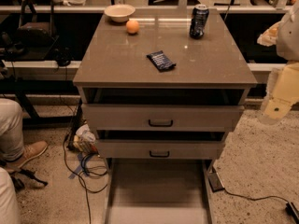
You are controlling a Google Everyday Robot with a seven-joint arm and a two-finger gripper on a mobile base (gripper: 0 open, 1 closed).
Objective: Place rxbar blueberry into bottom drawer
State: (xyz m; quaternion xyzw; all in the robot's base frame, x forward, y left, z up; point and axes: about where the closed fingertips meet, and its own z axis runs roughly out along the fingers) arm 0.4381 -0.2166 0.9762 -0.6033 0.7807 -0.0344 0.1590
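The rxbar blueberry (161, 60), a small flat bar in a dark blue wrapper, lies on the cabinet top near its front middle. The bottom drawer (158, 190) is pulled out towards me, a long shallow grey-beige tray with a bare floor. My arm hangs at the right edge of the camera view, and my gripper (274, 112) is beside the cabinet's right front corner, well above the height of its top. It is well to the right of the bar and touches nothing.
On the cabinet top (117, 64) stand a dark drink can (199, 21) at the back right, an orange (132, 26) and a pale bowl (119, 12) at the back left. Two upper drawers (160, 118) stand slightly open. Cables (86, 169) and a person's leg and shoe (21, 153) are at the left.
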